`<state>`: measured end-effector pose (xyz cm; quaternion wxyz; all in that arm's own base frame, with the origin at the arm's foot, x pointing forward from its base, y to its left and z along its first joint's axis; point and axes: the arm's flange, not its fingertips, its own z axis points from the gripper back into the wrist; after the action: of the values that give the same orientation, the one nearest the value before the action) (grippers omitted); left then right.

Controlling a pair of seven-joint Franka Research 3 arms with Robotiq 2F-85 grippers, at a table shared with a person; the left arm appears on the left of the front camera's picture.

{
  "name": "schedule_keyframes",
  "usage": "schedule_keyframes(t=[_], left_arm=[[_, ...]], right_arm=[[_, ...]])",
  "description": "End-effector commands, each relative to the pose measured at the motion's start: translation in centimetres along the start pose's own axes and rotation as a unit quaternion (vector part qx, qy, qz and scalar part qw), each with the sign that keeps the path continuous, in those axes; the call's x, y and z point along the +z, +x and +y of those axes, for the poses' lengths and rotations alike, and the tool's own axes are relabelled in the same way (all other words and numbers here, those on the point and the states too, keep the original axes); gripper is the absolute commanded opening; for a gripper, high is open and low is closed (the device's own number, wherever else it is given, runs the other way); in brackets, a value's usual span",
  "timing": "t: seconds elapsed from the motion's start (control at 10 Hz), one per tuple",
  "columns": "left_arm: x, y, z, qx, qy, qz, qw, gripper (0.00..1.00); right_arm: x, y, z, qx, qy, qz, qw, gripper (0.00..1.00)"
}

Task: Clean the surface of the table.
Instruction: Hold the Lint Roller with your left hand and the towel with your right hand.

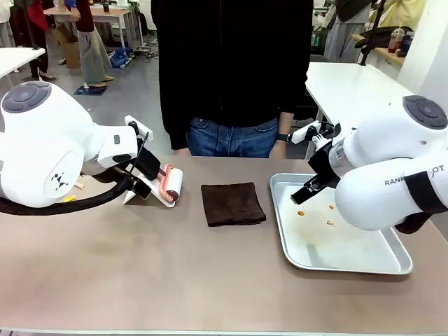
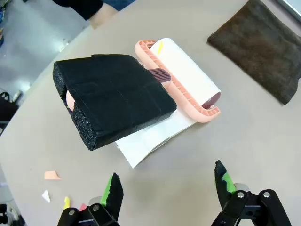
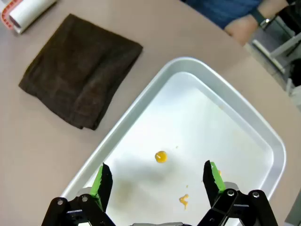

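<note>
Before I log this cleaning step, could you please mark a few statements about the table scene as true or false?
1. The brown cloth lies on the table between the lint roller and the tray. True.
2. The left gripper is shut on the roller's black handle. False: it is open, short of the handle.
3. The tray holds orange bits. True.
4. The right gripper holds the cloth. False: it is open and empty, over the tray.
5. Small scraps lie on the table near the lint roller. True.
</note>
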<state>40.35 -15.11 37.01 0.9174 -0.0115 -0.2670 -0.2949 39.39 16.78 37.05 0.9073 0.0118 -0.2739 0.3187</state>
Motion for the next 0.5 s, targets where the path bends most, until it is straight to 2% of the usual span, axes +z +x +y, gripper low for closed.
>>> schedule_keyframes(t=[0.0, 0.4], left_arm=[[0.01, 0.0, 0.0, 0.0, 0.0, 0.0, 1.0, 1.0], [0.01, 0.0, 0.0, 0.0, 0.0, 0.0, 1.0, 1.0]], right_arm=[[0.01, 0.01, 0.0, 0.0, 0.0, 0.0, 1.0, 1.0], [0.01, 0.01, 0.0, 0.0, 0.0, 0.0, 1.0, 1.0]])
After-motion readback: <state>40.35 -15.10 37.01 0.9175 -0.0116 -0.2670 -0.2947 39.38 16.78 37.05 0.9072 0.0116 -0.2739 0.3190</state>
